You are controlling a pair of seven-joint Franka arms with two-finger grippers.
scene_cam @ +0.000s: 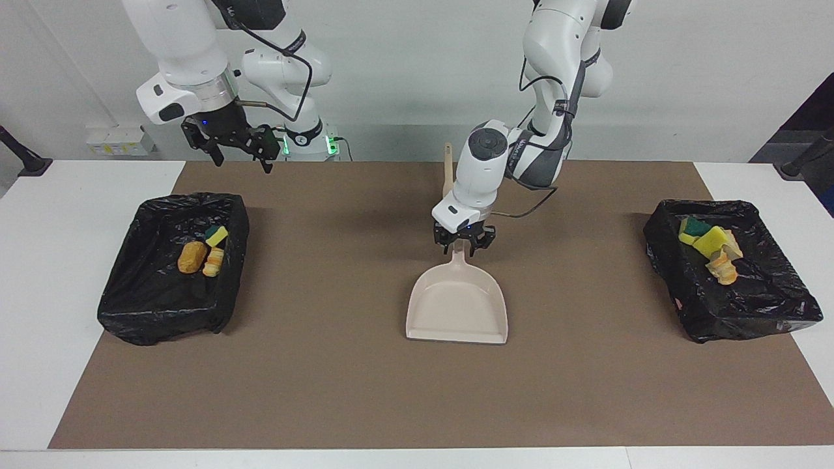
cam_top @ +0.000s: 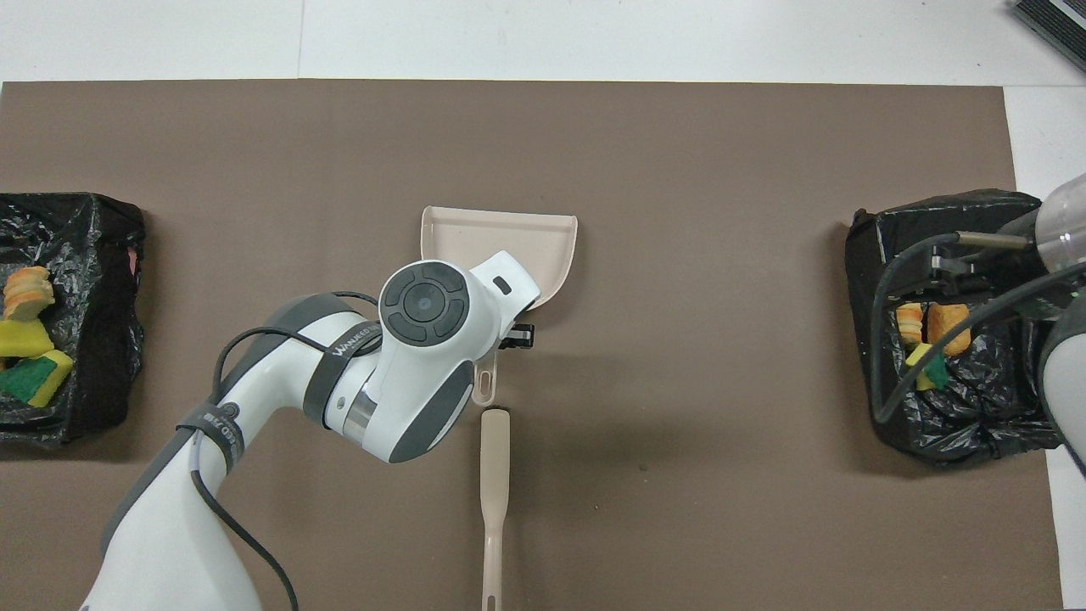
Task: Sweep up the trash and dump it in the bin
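The beige dustpan point(scene_cam: 456, 306) lies flat on the brown mat point(scene_cam: 326, 391), its handle pointing toward the robots. My left gripper point(scene_cam: 461, 245) is low over that handle, open, one finger on each side. In the overhead view the wrist covers most of the handle of the dustpan point(cam_top: 501, 242). Trash point(scene_cam: 202, 255) lies in the black-lined bin point(scene_cam: 150, 306) at the right arm's end. More trash point(scene_cam: 711, 251) is in the bin point(scene_cam: 749, 312) at the left arm's end. My right gripper point(scene_cam: 240, 161) hangs open and empty in the air by its own bin.
A beige brush point(cam_top: 494, 492) lies on the mat nearer to the robots than the dustpan, its head almost at the handle's tip. The brush point(scene_cam: 447, 170) shows partly past the left arm. White table point(scene_cam: 58, 215) borders the mat.
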